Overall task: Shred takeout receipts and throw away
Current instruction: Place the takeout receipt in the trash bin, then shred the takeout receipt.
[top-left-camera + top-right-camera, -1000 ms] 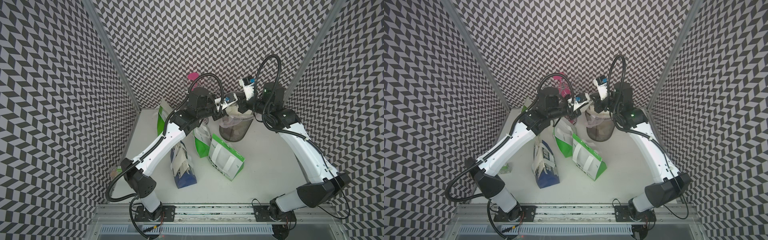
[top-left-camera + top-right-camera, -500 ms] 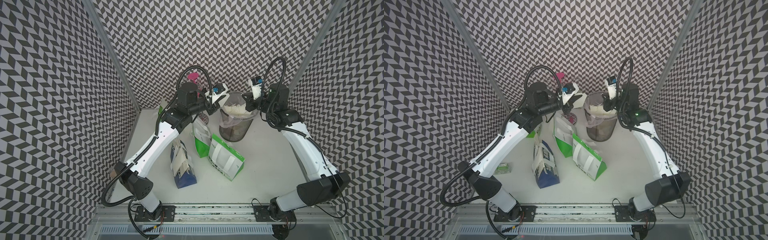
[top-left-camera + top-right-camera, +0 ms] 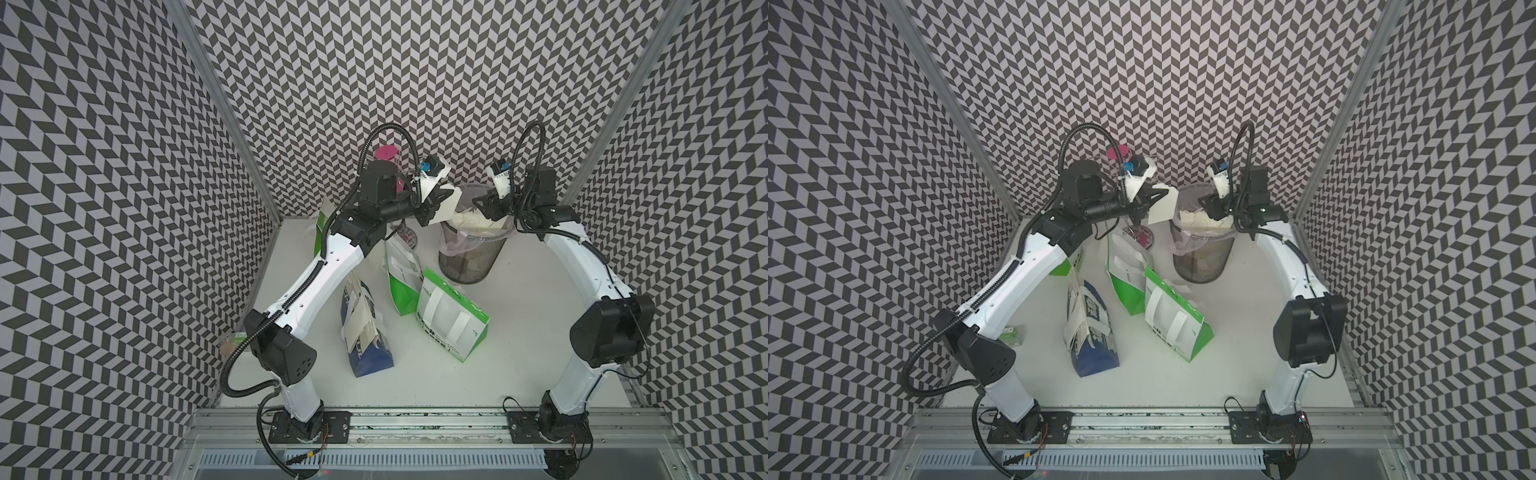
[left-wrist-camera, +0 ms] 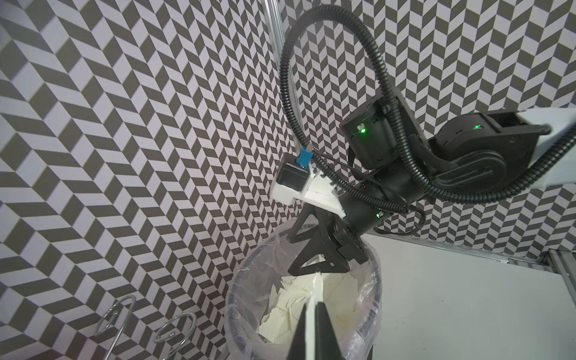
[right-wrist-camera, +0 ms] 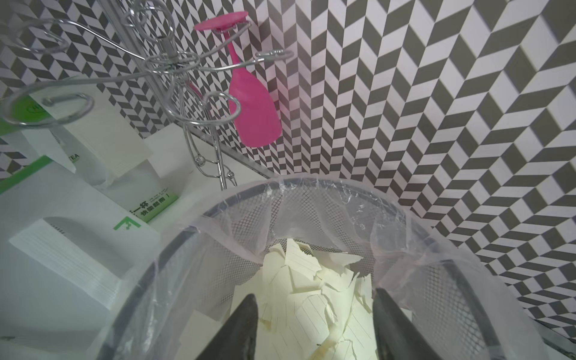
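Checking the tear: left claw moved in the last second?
Yes. The left claw backed slightly at the bin's rim, toward the pink glass.

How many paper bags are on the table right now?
4. Blue bag lying mid-table; flat green bag beside it; standing green bag behind both; fourth bag, green, mostly hidden behind the left arm. More may be hidden.

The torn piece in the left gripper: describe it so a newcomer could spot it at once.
Find the clear-lined mesh wastebasket at the back of the table. Near its rim, the left gripper is shut on a cream receipt piece. It alone hangs in the air; the other torn pieces lie inside the basket.
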`<state>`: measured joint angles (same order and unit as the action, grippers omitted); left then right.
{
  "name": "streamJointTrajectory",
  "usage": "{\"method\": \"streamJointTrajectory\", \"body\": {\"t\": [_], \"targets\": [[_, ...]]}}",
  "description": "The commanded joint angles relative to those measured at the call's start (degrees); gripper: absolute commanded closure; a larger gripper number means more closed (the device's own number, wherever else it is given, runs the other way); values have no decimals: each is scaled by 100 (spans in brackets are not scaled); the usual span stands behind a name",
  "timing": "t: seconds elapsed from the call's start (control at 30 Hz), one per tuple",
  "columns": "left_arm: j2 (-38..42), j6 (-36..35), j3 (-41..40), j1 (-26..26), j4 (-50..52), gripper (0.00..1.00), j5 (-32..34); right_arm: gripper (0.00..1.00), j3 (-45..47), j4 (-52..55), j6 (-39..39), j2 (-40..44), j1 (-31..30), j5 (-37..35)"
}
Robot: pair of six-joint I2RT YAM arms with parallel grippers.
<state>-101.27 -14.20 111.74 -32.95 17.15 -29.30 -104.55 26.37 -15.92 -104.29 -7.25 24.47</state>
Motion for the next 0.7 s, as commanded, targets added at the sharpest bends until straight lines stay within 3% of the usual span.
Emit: {"method": "streamJointTrajectory", "body": {"t": [0.0,0.3,0.67], "targets": [[-216,284,300,59,-89,100,-165,40,-302,-64,-162,133,65,611],[-575,497,595,234,-224,100,-973,32,1260,-1754,367,1385,112,3515],[-727,319,873,263,140,100,-1842,39,742,-1292,-29,1010,-29,4095]]}}
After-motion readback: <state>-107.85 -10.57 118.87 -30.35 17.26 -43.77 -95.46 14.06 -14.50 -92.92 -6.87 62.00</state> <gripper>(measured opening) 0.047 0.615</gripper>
